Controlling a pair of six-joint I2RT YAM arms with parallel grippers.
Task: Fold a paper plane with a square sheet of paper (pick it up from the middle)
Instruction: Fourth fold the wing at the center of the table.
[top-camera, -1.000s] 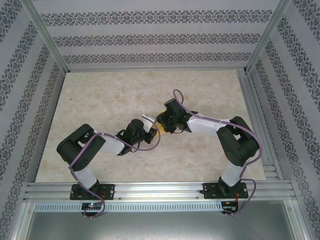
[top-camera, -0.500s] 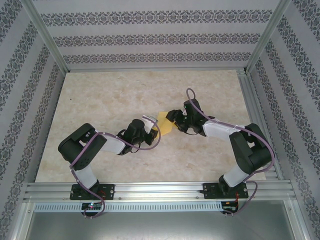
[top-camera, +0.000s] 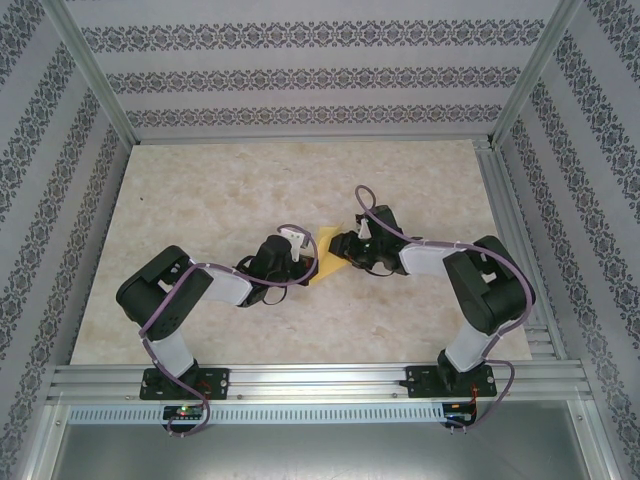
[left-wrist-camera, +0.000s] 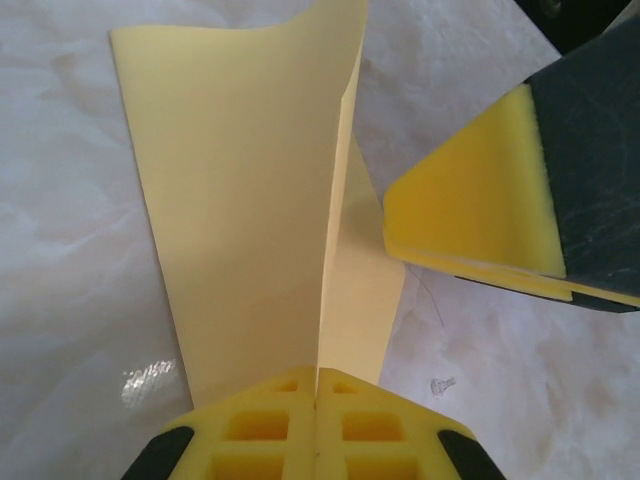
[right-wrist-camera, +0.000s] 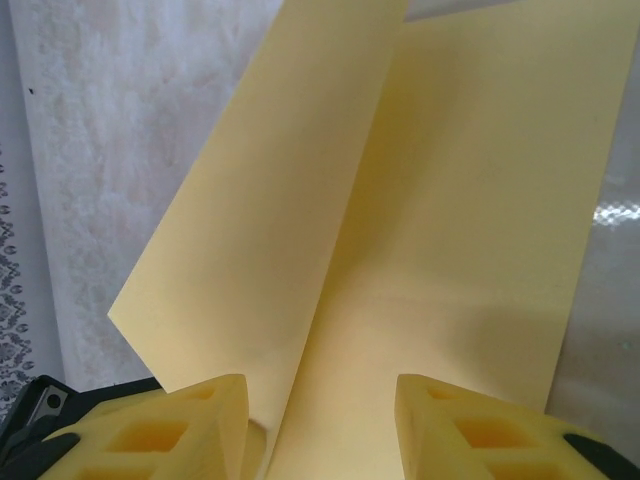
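Yellow paper is the whole job here. The folded sheet of paper (top-camera: 320, 270) sits mid-table between the two arms, held up off the marble-look table (top-camera: 200, 200).

Over the last second the left gripper (top-camera: 305, 258) has closed fully. Its fingers are now pressed flat together on the near end of the sheet. The right gripper (top-camera: 345, 250) backed off to the right half a second ago, leaving the sheet in clear sight, and has since come back in against its right side. I judge that the sheet has been passed to the left arm, so the right arm is free to take a fresh hold for the next fold.

The view from above shows only a small yellow wedge between two black grippers. The left wrist view adds that the sheet (left-wrist-camera: 250, 200) stands up from the shut left gripper (left-wrist-camera: 316, 385) as two leaves meeting at a crease. One right finger pad (left-wrist-camera: 470, 210) is close beside it but apart. In the right wrist view, the right gripper (right-wrist-camera: 320, 430) has its fingers well apart with the crease of the sheet (right-wrist-camera: 420, 250) running between them, gripping nothing.
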